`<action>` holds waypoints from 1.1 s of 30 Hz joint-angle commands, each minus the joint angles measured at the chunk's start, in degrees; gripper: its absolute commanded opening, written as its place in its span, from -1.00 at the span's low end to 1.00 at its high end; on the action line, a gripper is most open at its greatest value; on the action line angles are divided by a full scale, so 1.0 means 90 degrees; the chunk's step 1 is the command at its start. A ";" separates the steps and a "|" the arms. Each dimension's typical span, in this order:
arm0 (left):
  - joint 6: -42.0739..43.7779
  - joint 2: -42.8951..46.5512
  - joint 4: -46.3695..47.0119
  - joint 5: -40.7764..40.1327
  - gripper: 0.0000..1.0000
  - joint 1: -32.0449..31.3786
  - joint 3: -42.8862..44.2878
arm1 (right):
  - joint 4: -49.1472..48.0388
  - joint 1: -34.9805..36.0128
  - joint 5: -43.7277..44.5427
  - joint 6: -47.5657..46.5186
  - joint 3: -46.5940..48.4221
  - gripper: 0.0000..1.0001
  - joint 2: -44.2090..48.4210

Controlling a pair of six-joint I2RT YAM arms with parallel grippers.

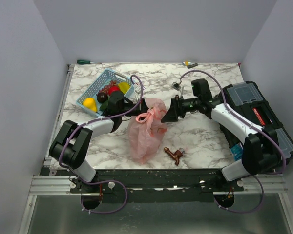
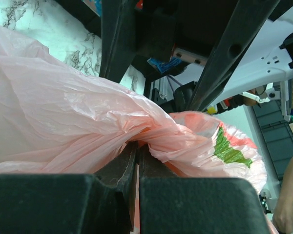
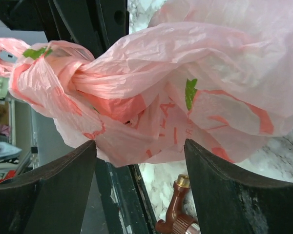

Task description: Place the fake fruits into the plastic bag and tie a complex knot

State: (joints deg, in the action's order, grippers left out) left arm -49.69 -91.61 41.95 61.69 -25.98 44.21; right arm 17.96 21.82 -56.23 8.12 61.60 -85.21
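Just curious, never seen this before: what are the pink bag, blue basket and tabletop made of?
Pink bag: thin translucent plastic film, crinkled, faintly glossy. Blue basket: probably rigid moulded plastic, given its lattice walls. Tabletop: white with grey veins, marble-look; real stone or printed laminate, I cannot tell.

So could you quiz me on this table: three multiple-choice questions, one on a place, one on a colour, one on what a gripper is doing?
1. Where is the light-blue lattice plastic basket?
A. far left on the marble table
B. on the black toolbox
C. beside the right arm's base

2. What colour is the thin crinkly plastic bag?
A. green
B. white
C. pink

3. What is the left gripper doing?
A. standing open
B. shut on the bag's plastic
C. holding a yellow fruit

Answers: 1A, seen from above; 2C, pink in every view; 3B, plastic is pinched between its closed jaws.
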 commanded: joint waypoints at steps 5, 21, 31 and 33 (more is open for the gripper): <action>-0.0974 -0.0245 0.1302 -0.0113 -1.00 -0.0057 0.0164 | -0.1052 0.0583 -0.0066 0.0591 -0.0302 0.62 -0.0356; -0.1194 -0.0360 0.1596 0.0471 -1.00 -0.0322 -0.0136 | -0.1759 0.0974 -0.0120 0.0649 0.0483 0.76 -0.0871; 0.0717 -0.0003 -0.0746 0.0247 -1.00 -0.0491 0.0169 | -0.1930 0.0993 -0.0157 0.0933 0.0499 0.77 -0.1027; 0.0487 -0.0105 -0.0483 0.0303 -1.00 -0.0459 0.0247 | -0.1826 0.0991 -0.0126 0.0855 0.0542 0.76 -0.0966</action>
State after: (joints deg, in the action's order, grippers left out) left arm -47.57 -91.85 39.05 63.07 -29.50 44.12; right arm 3.05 30.55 -57.39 14.81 65.65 -93.38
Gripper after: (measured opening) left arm 0.007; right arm 0.885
